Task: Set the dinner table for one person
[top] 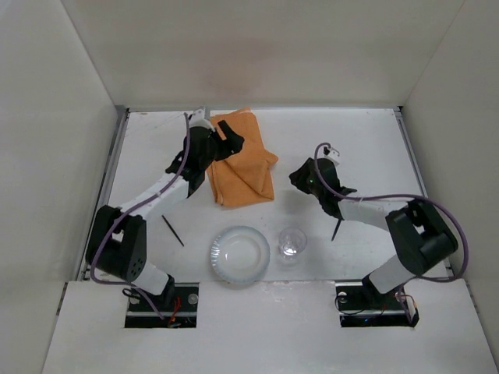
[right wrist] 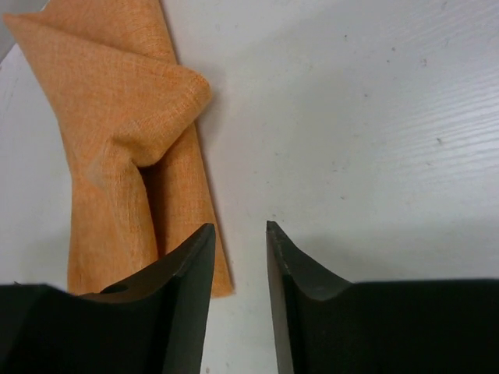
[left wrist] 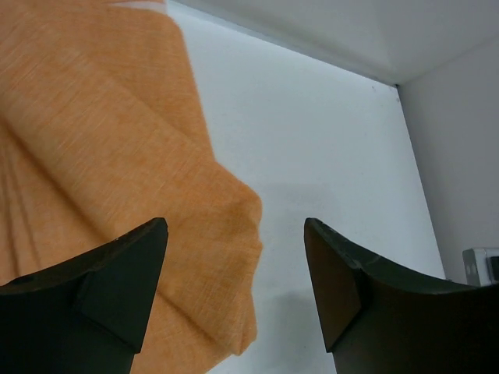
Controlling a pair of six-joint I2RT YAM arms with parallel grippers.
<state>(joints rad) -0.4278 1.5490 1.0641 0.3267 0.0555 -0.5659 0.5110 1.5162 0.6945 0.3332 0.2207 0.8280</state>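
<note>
Tabletop (top: 366, 148) carries everything: plate (top: 239, 255) and glass (top: 292, 243) at near edge, rumpled orange cloth (top: 248, 178) past centre, right gripper (right wrist: 238, 227) narrowly apart beside it, left gripper (left wrist: 234, 226) wide apart over its far-left corner, both empty; probably best to pinch opposite corners, pull flat.

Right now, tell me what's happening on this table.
Both arms are at the orange cloth, which lies rumpled and folded over toward the far side of the dinner table. The left fingers stand open over its edge, the right fingers slightly apart beside it. Neither holds anything. A plate and glass sit near the front.
</note>
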